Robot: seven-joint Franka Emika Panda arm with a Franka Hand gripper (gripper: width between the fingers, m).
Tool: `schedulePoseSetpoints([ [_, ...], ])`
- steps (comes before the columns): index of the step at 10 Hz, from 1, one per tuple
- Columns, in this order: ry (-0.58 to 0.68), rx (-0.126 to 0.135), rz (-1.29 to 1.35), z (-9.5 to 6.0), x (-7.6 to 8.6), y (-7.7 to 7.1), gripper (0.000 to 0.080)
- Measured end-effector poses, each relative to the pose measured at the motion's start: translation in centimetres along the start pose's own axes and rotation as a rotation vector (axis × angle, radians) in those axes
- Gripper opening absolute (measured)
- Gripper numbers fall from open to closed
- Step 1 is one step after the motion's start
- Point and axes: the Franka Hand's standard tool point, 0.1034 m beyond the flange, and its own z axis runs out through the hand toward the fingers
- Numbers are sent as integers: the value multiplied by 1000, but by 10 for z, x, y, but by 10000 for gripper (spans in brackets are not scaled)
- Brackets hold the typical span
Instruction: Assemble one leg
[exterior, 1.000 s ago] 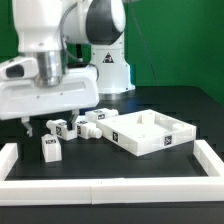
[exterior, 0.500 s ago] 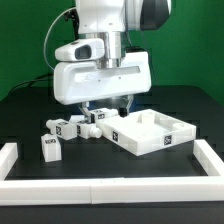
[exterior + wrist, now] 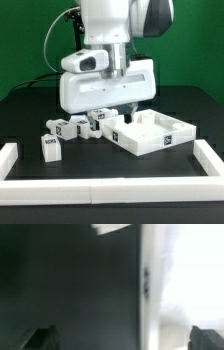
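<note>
I see a plain green backdrop [image 3: 30, 45] behind the bench. The table [image 3: 120, 165] is matt black, and a low white rail [image 3: 110, 187] runs along its front and both sides. The light falls soft and even

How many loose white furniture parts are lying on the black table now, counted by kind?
Legs, small tagged posts: 4, one partly behind the hand
Rimmed panel: 1
Total: 5
</note>
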Motion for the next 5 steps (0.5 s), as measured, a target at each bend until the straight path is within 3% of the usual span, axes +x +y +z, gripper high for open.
schedulePoseSetpoints([
  [2, -27, 12, 2, 21, -8, -13, 648],
  [3, -15, 1, 4, 26, -11, -10, 648],
  [5, -17, 2, 4, 26, -11, -10, 648],
])
